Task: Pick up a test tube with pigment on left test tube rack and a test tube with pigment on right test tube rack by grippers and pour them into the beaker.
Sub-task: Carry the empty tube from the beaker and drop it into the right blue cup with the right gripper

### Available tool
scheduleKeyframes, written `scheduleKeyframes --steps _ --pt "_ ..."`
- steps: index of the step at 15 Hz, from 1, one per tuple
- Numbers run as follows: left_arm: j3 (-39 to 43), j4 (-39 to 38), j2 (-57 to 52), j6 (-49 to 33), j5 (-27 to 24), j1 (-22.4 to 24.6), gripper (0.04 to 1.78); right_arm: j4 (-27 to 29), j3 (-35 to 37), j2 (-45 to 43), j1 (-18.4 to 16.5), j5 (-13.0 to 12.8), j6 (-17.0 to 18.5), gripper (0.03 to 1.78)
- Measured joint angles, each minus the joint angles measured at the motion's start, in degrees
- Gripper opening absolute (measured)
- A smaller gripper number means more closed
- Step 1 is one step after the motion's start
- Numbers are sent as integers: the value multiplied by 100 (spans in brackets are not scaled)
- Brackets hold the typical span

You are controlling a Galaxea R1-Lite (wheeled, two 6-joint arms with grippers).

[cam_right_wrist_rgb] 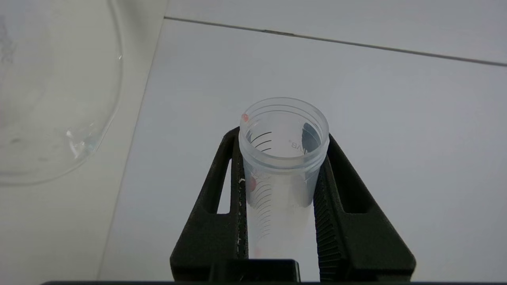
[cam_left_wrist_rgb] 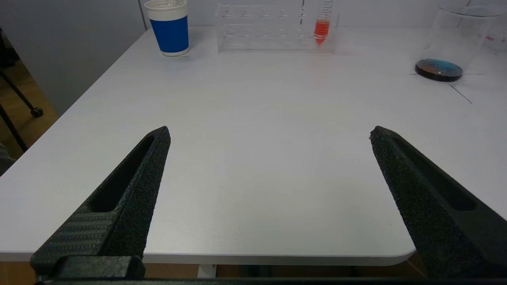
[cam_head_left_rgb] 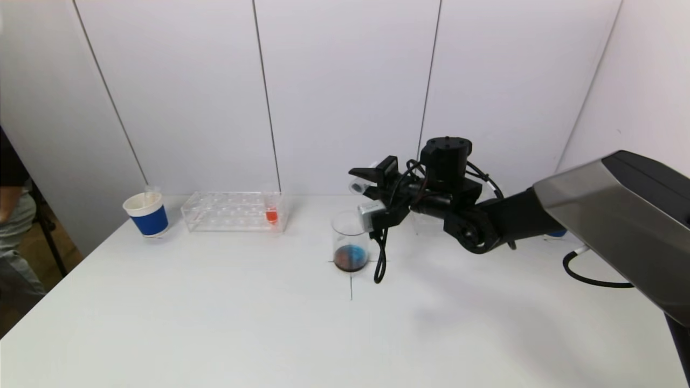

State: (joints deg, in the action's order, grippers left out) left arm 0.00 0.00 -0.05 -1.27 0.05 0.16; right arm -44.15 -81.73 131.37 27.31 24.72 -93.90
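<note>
Above the glass beaker (cam_head_left_rgb: 351,241) at the middle of the white table (cam_head_left_rgb: 226,323), right gripper (cam_right_wrist_rgb: 282,166) clamped on a clear graduated test tube (cam_right_wrist_rgb: 283,158), tube lying roughly level with its open mouth toward the beaker's rim. Tube almost empty: only a small red bead at the lip and faint red traces along the wall. Dark pool of mixed red and blue pigment already on the beaker floor. Left gripper (cam_left_wrist_rgb: 269,134) well above the near edge of the table, jaws spread wide, nothing between them. Farther left near the wall, clear acrylic test tube rack (cam_head_left_rgb: 233,211) with one tube of orange-red pigment (cam_head_left_rgb: 271,214) standing upright at its right end; blue and white paper cup (cam_head_left_rgb: 146,214) just beyond the rack's left end. Right-hand rack mostly hidden behind the right arm. Judged as the last of the right-hand pour. Best done by keeping the mouth directly above the beaker opening, tilting a touch further so the last drop falls inside, holding the clamp firm on the smooth plastic, avoiding any knock against the glass rim, then righting the tube before carrying it away.
</note>
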Motion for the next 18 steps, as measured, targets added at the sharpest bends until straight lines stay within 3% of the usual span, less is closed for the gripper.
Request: scheduleKeyframes --steps 6,11,14,16,18 --pt "0 0 0 0 5 0 176 -400 -27 -293 102 -529 2615 53" --pt "0 0 0 -2 0 0 176 -673 -291 -449 108 -1596 4498 53" --pt "0 0 0 0 0 0 176 -619 -612 -584 80 -2421 5438 53" --pt "0 0 0 -2 5 0 176 -529 -777 -686 34 -2965 5956 53" --pt "0 0 0 -2 2 0 176 -243 -866 -841 -82 -3263 6268 53"
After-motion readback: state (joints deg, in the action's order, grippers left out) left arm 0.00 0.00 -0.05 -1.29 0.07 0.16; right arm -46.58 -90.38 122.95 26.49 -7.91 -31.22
